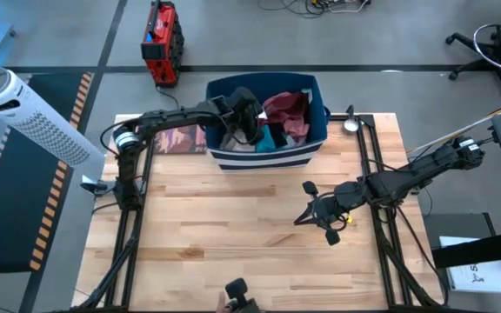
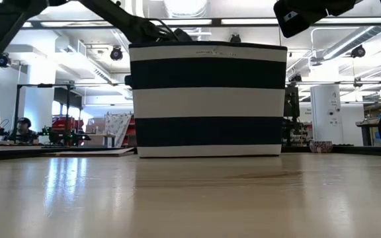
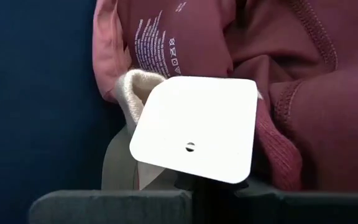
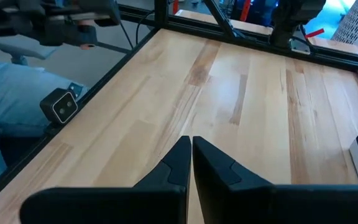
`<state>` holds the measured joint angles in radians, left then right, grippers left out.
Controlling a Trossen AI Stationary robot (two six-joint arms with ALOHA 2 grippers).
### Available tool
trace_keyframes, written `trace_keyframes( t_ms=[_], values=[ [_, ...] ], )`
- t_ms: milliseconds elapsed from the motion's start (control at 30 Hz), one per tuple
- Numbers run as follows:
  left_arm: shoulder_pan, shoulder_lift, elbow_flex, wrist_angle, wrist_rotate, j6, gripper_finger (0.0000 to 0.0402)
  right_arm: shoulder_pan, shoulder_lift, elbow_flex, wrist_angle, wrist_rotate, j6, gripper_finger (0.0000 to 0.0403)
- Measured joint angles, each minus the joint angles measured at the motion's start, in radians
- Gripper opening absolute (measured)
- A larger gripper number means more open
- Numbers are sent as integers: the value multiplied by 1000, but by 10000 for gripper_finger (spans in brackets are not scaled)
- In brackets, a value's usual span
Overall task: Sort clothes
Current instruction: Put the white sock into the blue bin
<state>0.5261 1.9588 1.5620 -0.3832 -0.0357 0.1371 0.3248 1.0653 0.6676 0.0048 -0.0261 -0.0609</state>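
The dark blue white-striped bin (image 1: 268, 157) stands at the table's far edge and fills the middle of the low view (image 2: 207, 99). Maroon (image 1: 285, 108), teal (image 1: 273, 137) and pink (image 1: 299, 129) clothes lie heaped in it. My left gripper (image 1: 243, 122) reaches down into the bin's left half. In its wrist view, a beige garment (image 3: 135, 87) with a white tag (image 3: 194, 127) lies against maroon cloth (image 3: 291, 74). My right gripper (image 1: 304, 213) hovers shut and empty above bare wood on the right (image 4: 190, 144). My left gripper (image 3: 213, 186) seems shut on the beige garment at the part that carries the white tag (image 3: 229, 177). It comes from above, inside the bin. The tag and a fold of cloth (image 3: 120, 168) hide the fingertips, so the kind of hold does not show.
A flat printed sheet (image 1: 177, 139) lies on the table left of the bin. A small round object (image 1: 352, 124) sits at the far right corner. A camera (image 1: 237, 291) stands at the near edge. Bare wood (image 1: 224, 226) spans the table's middle. A person's jeans (image 4: 5, 106) show beside the table.
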Motion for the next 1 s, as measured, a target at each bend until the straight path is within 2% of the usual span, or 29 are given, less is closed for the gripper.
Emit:
trace_keyframes(
  t_ms=[567,733,1000],
  values=[
    [5,-3,1,-14,45,-16,7,0,0,0,0,0,19,2],
    [5,-29,13,-24,46,-12,46,0,0,0,0,0,25,2],
    [-3,-117,13,-19,52,-12,140,0,0,0,0,0,10,2]
  ],
)
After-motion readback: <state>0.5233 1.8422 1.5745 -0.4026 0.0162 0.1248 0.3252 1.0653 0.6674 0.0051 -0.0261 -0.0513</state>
